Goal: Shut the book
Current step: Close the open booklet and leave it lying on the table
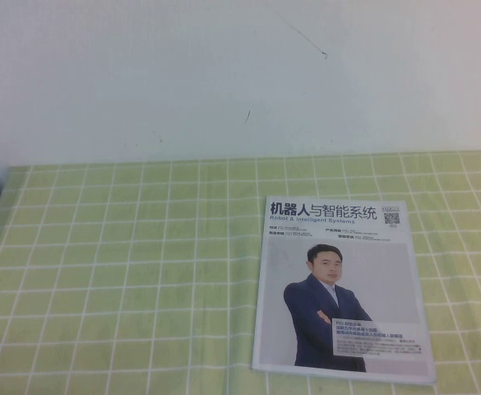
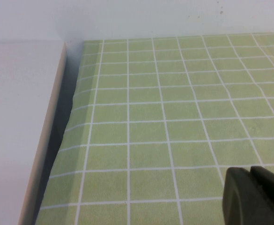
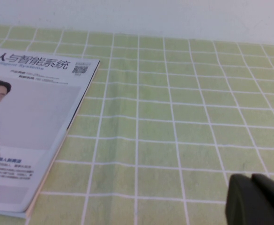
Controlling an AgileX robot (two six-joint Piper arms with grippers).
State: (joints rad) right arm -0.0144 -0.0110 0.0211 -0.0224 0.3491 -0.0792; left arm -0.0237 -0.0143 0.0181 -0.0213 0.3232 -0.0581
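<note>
Overhead, closed book (image 1: pixel 339 288); grippers (image 2: pixel 256 197) (image 3: pixel 256 199) wrist-view only.

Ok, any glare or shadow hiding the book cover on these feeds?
High view: flat, washed-out light, book cover pale, no glare. Right wrist view: even light, cover clear; right gripper a dark shape over the tablecloth beside the book. Left wrist view: left gripper dark over tablecloth, shadow beside the white board.

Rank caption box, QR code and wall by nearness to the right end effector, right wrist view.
1. Caption box, near end of book.
2. QR code, far corner.
3. Wall, behind table.
Right end effector beside book; left end effector over table.
</note>
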